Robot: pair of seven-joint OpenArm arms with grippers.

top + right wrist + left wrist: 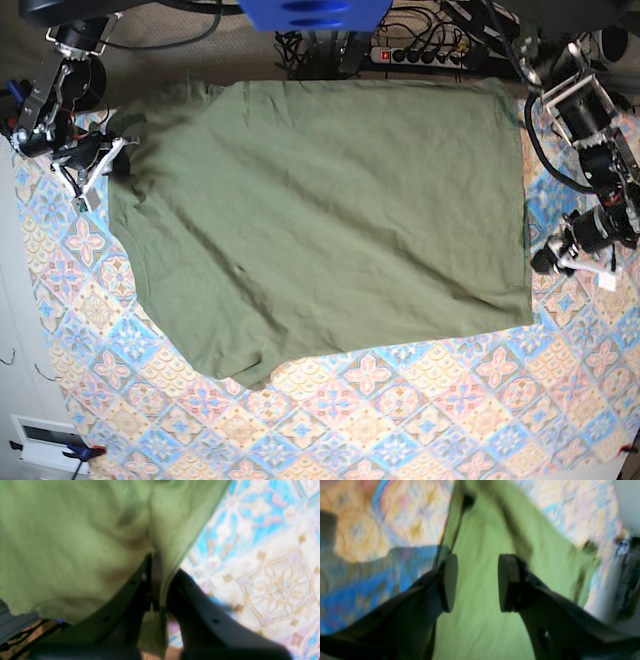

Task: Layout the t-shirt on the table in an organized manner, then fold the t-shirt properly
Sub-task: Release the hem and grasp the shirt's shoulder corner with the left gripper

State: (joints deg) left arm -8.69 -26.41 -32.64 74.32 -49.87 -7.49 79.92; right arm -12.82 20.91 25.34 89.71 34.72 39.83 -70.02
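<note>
Olive-green t-shirt (320, 220) spread flat on tiled-cloth counter (420, 420). Left gripper (477, 582) released, pads apart above fabric. Right gripper (157, 580) clenched, pinching t-shirt edge at counter's side.
</note>
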